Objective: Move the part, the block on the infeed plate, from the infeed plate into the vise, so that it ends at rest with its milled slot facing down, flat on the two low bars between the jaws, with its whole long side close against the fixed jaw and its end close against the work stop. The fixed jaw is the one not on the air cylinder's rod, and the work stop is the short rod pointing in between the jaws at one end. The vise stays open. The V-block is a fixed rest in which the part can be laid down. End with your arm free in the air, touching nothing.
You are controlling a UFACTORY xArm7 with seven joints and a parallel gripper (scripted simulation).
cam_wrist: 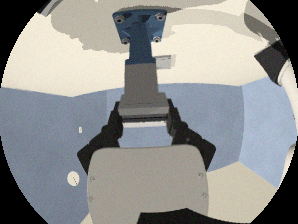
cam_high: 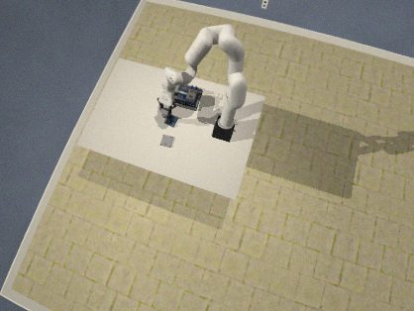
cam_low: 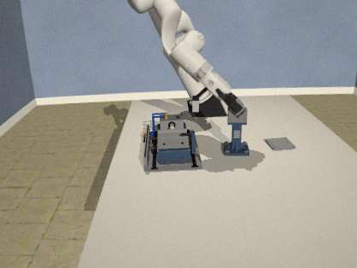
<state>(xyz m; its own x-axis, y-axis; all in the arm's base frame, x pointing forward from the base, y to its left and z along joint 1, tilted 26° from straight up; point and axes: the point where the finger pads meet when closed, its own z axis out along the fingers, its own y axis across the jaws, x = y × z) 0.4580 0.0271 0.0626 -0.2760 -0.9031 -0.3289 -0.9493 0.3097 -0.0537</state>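
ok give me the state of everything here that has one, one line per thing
gripper: shut on the part
part: held at the top of the V-block, not in the vise
V-block: upright beside the vise
vise: open, no part between its jaws
infeed plate: no part on it
arm: bent down over the V-block

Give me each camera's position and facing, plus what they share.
Top: high overhead, tilted down on the table; whole arm shows, with vise and infeed plate.
Exterior: low, off the table's end, looking along it; forearm and gripper over the V-block.
Wrist: on the gripper, looking past its fingers at the gripped block and V-block base.
Shared: all three show the V-block; top and exterior both show vise and infeed plate.
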